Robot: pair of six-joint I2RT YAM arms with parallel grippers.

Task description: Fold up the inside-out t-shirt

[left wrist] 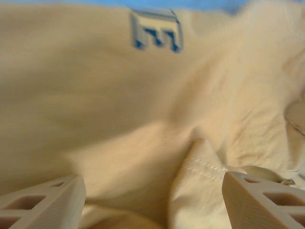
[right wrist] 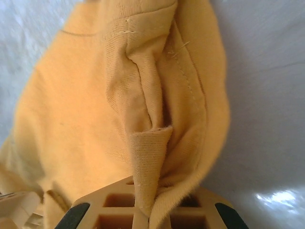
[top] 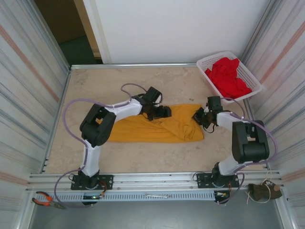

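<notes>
Ribbed metal panels [top: 28,71] wall both sides, and a white wall [top: 181,28] closes the back. The pale marbled bench [top: 95,86] carries the mustard t-shirt [top: 143,129], crumpled across its middle. A white basket [top: 205,62] in the far right corner holds a red garment [top: 228,78]. The right pincer [right wrist: 143,214] is clamped on a fold at the t-shirt's right edge. The left pincer [left wrist: 152,200] stands spread apart over the cloth.

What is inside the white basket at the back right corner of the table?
A bunched-up red garment fills the white basket. Anything beneath it, and the basket's floor, is covered by the cloth.
</notes>
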